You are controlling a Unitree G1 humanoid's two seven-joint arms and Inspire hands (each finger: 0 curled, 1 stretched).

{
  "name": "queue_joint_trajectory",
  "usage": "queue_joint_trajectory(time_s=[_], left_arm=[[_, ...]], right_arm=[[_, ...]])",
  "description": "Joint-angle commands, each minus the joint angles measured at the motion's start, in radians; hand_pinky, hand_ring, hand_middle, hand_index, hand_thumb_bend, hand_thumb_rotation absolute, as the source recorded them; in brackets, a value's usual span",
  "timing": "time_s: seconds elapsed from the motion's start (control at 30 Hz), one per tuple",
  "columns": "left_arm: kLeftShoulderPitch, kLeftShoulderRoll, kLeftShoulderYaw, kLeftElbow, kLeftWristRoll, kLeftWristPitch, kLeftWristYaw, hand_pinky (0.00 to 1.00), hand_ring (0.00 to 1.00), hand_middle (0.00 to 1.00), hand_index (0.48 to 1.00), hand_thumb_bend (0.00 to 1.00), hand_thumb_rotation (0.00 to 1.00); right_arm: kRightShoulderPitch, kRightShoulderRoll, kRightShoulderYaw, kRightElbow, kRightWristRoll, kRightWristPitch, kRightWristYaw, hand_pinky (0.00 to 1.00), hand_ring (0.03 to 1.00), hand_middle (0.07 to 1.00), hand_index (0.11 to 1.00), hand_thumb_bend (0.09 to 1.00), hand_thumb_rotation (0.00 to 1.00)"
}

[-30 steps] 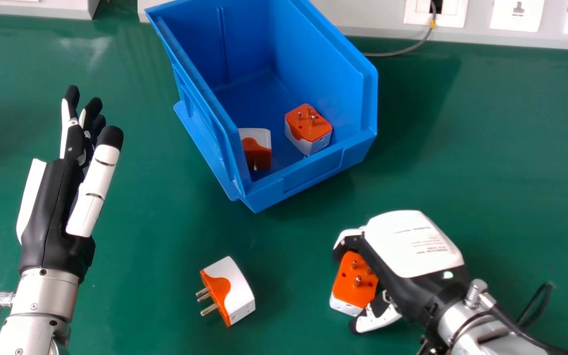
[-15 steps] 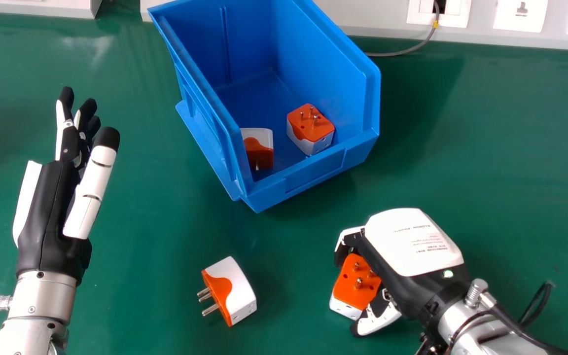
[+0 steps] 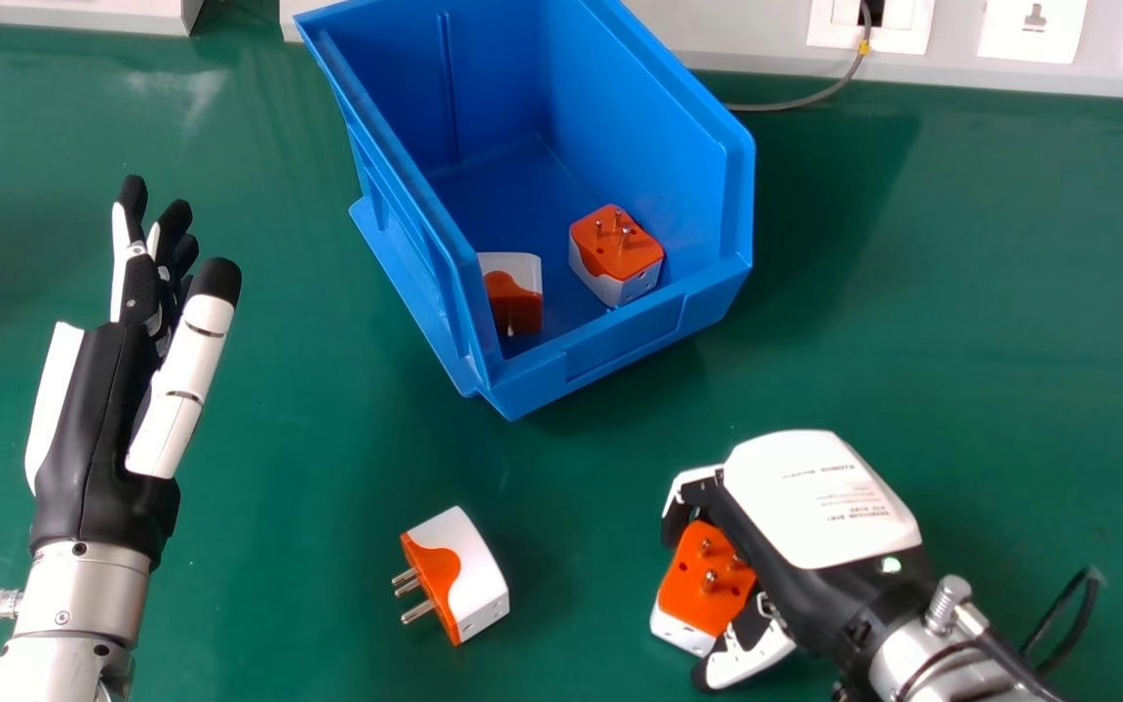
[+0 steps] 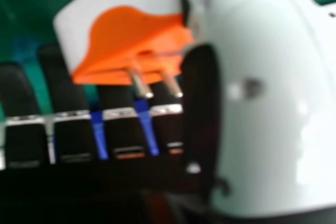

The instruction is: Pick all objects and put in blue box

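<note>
A green counter (image 3: pixel 961 292) spreads under everything, and along its far edge runs a white panel (image 3: pixel 737 44) fitted with wall sockets (image 3: pixel 898 24). The blue box (image 3: pixel 620 336), an open-topped storage bin with a lowered front lip, sits on the far part of the counter, turned at an angle. The left hand (image 3: pixel 98 419) is over the counter at the left of the head view, palm side facing inward, its fingers straight and standing apart from the thumb. The right hand (image 3: pixel 815 507) is low at the right of the head view, back upward, nearer than the box; its fingers and thumb are closed around a white-and-orange plug adapter. A grey cable (image 3: pixel 795 105) curves from a socket down toward the box. The held adapter (image 3: pixel 706 580) is outside the box, its orange pin face turned up in the head view; the right hand view shows it against the thumb. A loose adapter (image 3: pixel 469 565) lies on the counter between the two hands, its metal pins (image 3: pixel 410 597) pointing left. Two more adapters (image 3: pixel 617 249) rest apart inside the box near the lip, one with its pins up.
</note>
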Motion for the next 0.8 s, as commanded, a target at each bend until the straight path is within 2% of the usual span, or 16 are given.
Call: queue_joint_trajectory(time_s=[0.0,0.1,0.17,0.3,0.4,0.53,0.6,0.7,0.77], left_arm=[[0.0,0.001,0.004,-0.023,-0.012,-0.002,-0.002,1.0,1.0,1.0,1.0,0.56,0.85],[-0.003,-0.002,0.004,-0.02,-0.018,0.002,-0.005,1.0,1.0,1.0,1.0,0.56,0.85],[-0.001,-0.003,0.004,-0.024,-0.015,0.002,-0.004,1.0,1.0,1.0,1.0,0.56,0.85],[-0.004,-0.001,0.004,-0.017,-0.01,-0.006,-0.005,1.0,1.0,1.0,1.0,0.56,0.85],[-0.009,-0.005,0.003,-0.013,-0.015,-0.007,-0.005,1.0,1.0,1.0,1.0,0.57,0.85],[-0.014,-0.007,-0.001,-0.002,-0.014,-0.02,-0.009,1.0,1.0,1.0,1.0,0.57,0.85],[-0.018,-0.007,-0.003,0.006,-0.011,-0.026,-0.01,1.0,1.0,1.0,1.0,0.57,0.85],[-0.02,-0.002,-0.006,0.011,0.003,-0.036,-0.009,1.0,1.0,1.0,1.0,0.57,0.85],[-0.023,0.0,-0.008,0.019,0.007,-0.043,-0.011,1.0,1.0,1.0,1.0,0.57,0.85]], right_arm=[[0.018,-0.007,-0.019,-0.063,0.004,-0.005,0.007,0.34,0.418,0.507,0.521,0.492,0.0],[0.032,-0.006,-0.031,-0.098,0.013,-0.011,0.015,0.34,0.416,0.506,0.526,0.491,0.0],[0.047,-0.004,-0.044,-0.144,0.022,-0.008,0.029,0.34,0.416,0.506,0.526,0.491,0.0],[0.067,0.001,-0.062,-0.208,0.023,-0.008,0.048,0.34,0.412,0.506,0.527,0.491,0.0],[0.076,-0.002,-0.083,-0.275,0.024,-0.014,0.065,0.34,0.414,0.509,0.52,0.491,0.0],[0.084,-0.006,-0.114,-0.349,0.025,-0.021,0.086,0.34,0.415,0.509,0.519,0.492,0.0],[0.089,-0.004,-0.128,-0.378,0.027,-0.025,0.098,0.34,0.415,0.504,0.524,0.492,0.0],[0.093,0.004,-0.151,-0.423,0.034,-0.03,0.115,0.33,0.414,0.505,0.53,0.49,0.0],[0.093,0.01,-0.167,-0.458,0.042,-0.029,0.132,0.33,0.414,0.505,0.53,0.49,0.0]])
